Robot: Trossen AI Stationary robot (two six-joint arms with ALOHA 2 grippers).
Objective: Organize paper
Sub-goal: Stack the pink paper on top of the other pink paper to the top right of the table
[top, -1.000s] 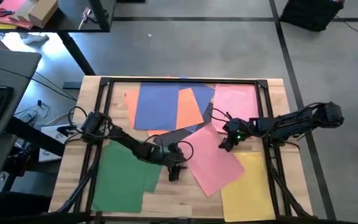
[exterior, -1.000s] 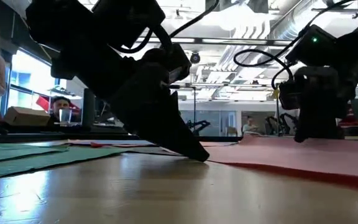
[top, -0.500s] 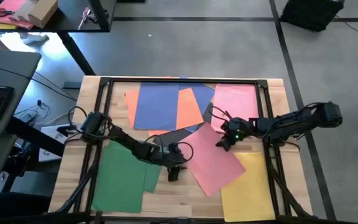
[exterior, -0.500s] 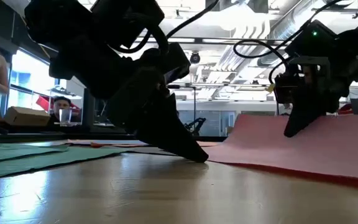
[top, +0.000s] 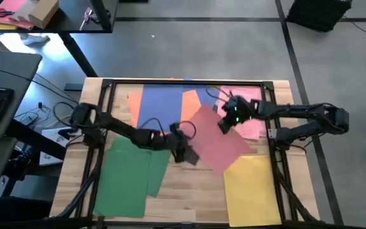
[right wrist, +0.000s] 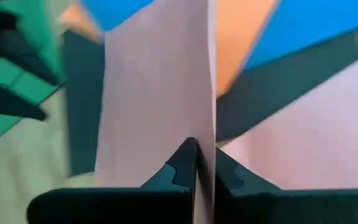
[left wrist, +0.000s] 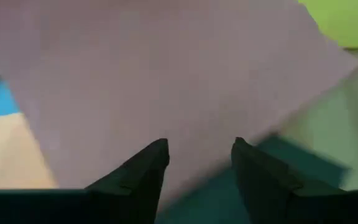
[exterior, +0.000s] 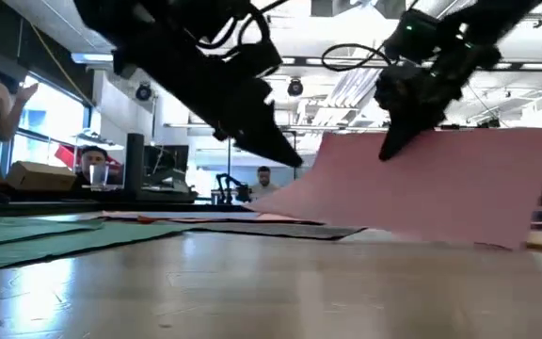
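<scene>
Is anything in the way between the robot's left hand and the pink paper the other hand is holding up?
Nothing visible blocks it. The right hand is pinching the lifted pink paper at its far edge. The left hand, with its fingers apart, sits right at the sheet's near edge, with only open air between them.

Even overhead light keeps the high view clear, while bright ceiling fixtures silhouette the arms in the low view, glare sheens the tabletop, and both wrist views look smeared, perhaps by motion.
</scene>
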